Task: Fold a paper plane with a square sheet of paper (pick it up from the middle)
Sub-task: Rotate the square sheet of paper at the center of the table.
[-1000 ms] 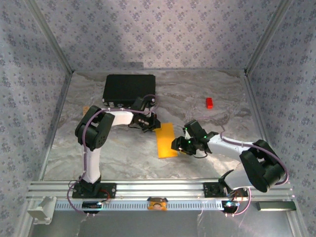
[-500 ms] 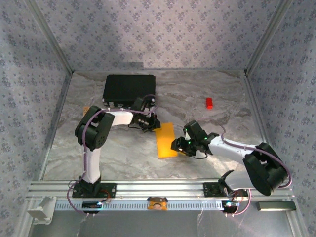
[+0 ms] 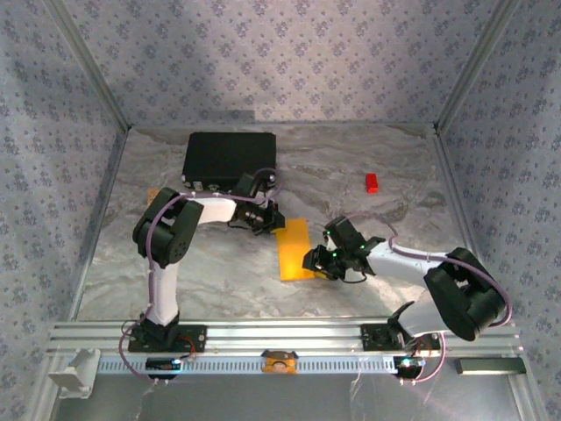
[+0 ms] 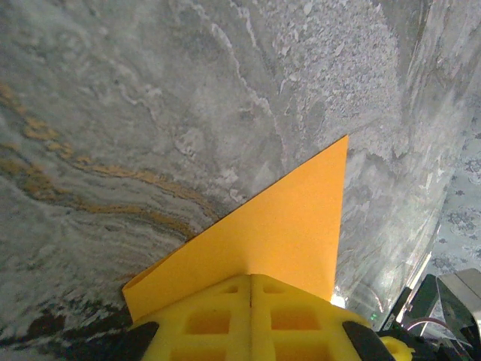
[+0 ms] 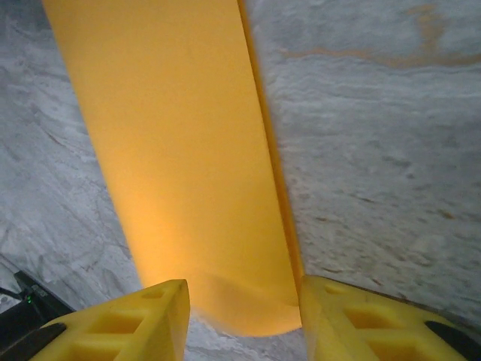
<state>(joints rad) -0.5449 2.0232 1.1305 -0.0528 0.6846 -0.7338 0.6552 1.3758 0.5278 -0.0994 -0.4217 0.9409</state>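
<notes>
The square sheet of paper [image 3: 294, 250], bright orange, lies folded into a narrow double-layer rectangle at the table's middle. A paper plane is out of view. My left gripper [image 3: 273, 221] is shut, its yellow fingertips [image 4: 225, 301] resting on the sheet's [image 4: 285, 226] far left corner. My right gripper [image 3: 314, 261] is open at the sheet's near right end. In the right wrist view the paper's [image 5: 180, 150] rounded, slightly lifted end sits between the fingers [image 5: 143, 320], and the right-hand finger lies close against the layered edge.
A black rectangular case [image 3: 230, 158] stands at the back left, just behind the left arm. A small red block [image 3: 372, 182] lies at the back right. Patterned walls close in three sides, and an aluminium rail [image 3: 280, 338] runs along the front.
My right gripper has slid slightly left onto the paper's near end and its jaws have narrowed. The left arm and the paper have not moved.
</notes>
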